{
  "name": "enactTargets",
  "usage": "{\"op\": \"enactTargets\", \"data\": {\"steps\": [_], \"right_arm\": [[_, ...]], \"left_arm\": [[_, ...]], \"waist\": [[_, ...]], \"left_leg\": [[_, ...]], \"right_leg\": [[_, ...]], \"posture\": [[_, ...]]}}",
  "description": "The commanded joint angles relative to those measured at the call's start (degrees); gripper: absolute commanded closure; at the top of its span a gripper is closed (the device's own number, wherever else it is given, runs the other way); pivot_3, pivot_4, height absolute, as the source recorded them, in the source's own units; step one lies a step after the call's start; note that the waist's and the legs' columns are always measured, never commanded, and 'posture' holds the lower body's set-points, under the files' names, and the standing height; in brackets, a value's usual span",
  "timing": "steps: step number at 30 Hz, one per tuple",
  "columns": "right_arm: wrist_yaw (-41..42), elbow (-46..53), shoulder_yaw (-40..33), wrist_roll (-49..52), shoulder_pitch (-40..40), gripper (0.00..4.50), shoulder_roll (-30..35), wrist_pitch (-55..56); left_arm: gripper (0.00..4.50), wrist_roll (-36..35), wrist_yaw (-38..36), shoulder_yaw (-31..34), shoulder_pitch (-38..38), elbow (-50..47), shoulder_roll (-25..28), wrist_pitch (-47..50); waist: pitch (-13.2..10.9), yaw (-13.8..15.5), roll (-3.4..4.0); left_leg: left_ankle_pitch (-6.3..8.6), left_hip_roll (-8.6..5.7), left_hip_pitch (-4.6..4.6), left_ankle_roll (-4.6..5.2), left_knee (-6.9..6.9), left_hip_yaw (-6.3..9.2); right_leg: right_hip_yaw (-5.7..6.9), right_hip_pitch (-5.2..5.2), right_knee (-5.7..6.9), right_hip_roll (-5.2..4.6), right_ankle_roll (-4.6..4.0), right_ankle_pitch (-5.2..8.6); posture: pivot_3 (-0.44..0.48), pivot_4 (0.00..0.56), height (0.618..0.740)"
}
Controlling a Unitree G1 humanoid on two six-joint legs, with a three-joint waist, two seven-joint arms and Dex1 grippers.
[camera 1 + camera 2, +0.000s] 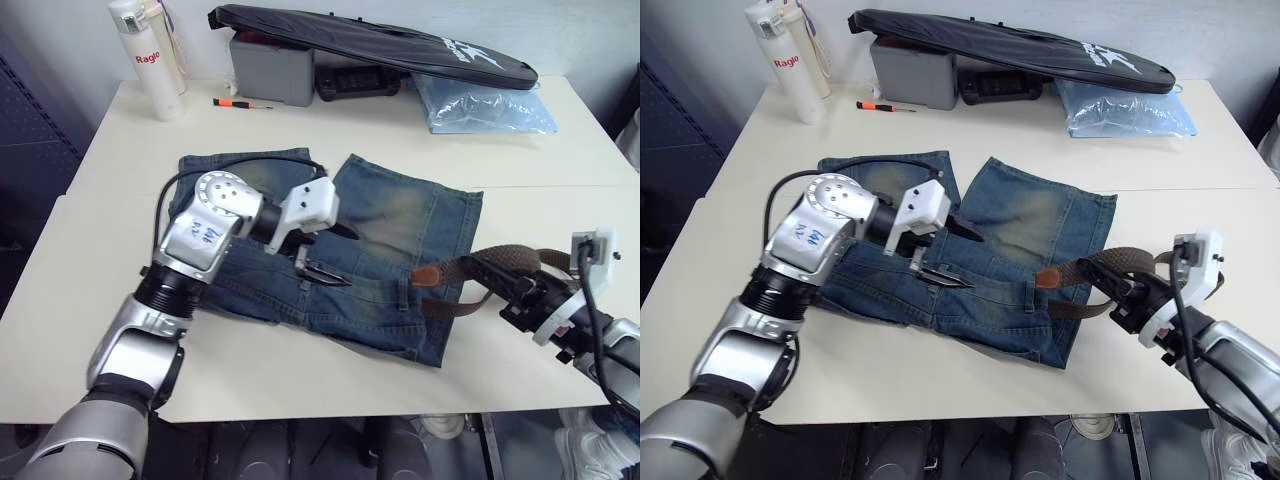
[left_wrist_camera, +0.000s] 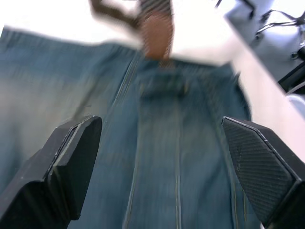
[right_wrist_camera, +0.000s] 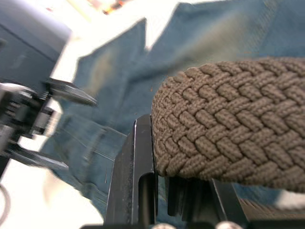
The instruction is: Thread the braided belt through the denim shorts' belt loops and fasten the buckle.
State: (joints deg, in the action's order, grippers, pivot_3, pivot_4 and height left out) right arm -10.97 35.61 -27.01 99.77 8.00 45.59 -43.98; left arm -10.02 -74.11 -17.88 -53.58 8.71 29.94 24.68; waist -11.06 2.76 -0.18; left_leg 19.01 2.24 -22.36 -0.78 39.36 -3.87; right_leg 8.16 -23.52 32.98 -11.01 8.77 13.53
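Across the middle of the white table [image 1: 560,150], the denim shorts [image 1: 400,215] are lying flat with the waistband toward six o'clock and the two legs fanning out toward twelve. At about four o'clock from the shorts, the right gripper [image 1: 1122,290] is clamping the braided belt [image 1: 500,264], its fingers pressed onto the woven strap, and the belt's tan leather tip [image 1: 427,275] is pointing toward nine o'clock, resting on the waistband at the shorts' right edge. The left gripper [image 1: 325,255] is hovering over the centre of the shorts with its jaws spread wide and nothing between them; from its wrist camera the two black fingers [image 2: 71,167] are framing bare denim with the leather tip beyond. A belt loop can be made out on the waistband just beside the leather tip, but the buckle cannot be picked out from here. Threading seems barely begun. The risks look like these: the soft braid may buckle as it is pushed, so the tip slides over a loop rather than under it; the unpinned shorts may drag toward nine o'clock with the belt; and the open left fingers may pinch waistband cloth together with the tip.
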Motion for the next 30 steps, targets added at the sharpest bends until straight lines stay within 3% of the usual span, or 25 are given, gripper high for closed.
{"op": "enactTargets", "data": {"steps": [1,15,22,30], "right_arm": [[-0.16,-0.07,1.97,-3.73,1.23,4.50,-1.05,0.99],[-2.54,-1.50,10.64,-10.25,0.67,4.50,-9.84,3.24],[-4.22,-2.85,17.95,-17.46,-3.50,4.50,-18.34,5.89],[-3.03,-4.59,22.44,-24.28,-3.97,4.50,-22.64,6.42]], "left_arm": [[0.08,0.00,-0.01,2.10,1.14,-2.56,3.36,0.98],[0.08,-0.79,3.76,3.05,4.55,-7.00,4.30,3.94],[0.08,-0.79,5.26,2.15,4.81,-7.48,2.49,4.22],[0.08,-0.58,6.25,1.66,4.49,-6.97,0.98,4.47]], "waist": [[0.00,-0.04,0.00],[0.00,-0.05,0.00],[0.00,-0.33,0.00],[0.02,-1.40,-0.03]], "left_leg": [[0.00,0.00,0.00,0.00,0.00,-0.01],[0.00,0.01,0.01,0.00,0.01,-0.02],[0.00,0.05,0.04,0.00,0.01,-0.05],[0.01,0.17,0.05,-0.02,0.00,-0.15]], "right_leg": [[-0.01,0.00,0.00,0.00,0.00,0.00],[-0.05,0.00,0.02,0.03,0.01,0.00],[-0.11,-0.01,0.05,0.08,0.00,0.00],[-0.25,-0.10,0.09,0.21,-0.01,0.00]], "posture": [[0.000,0.150,0.740],[0.000,0.150,0.740],[0.000,0.150,0.740],[0.000,0.150,0.740]]}}
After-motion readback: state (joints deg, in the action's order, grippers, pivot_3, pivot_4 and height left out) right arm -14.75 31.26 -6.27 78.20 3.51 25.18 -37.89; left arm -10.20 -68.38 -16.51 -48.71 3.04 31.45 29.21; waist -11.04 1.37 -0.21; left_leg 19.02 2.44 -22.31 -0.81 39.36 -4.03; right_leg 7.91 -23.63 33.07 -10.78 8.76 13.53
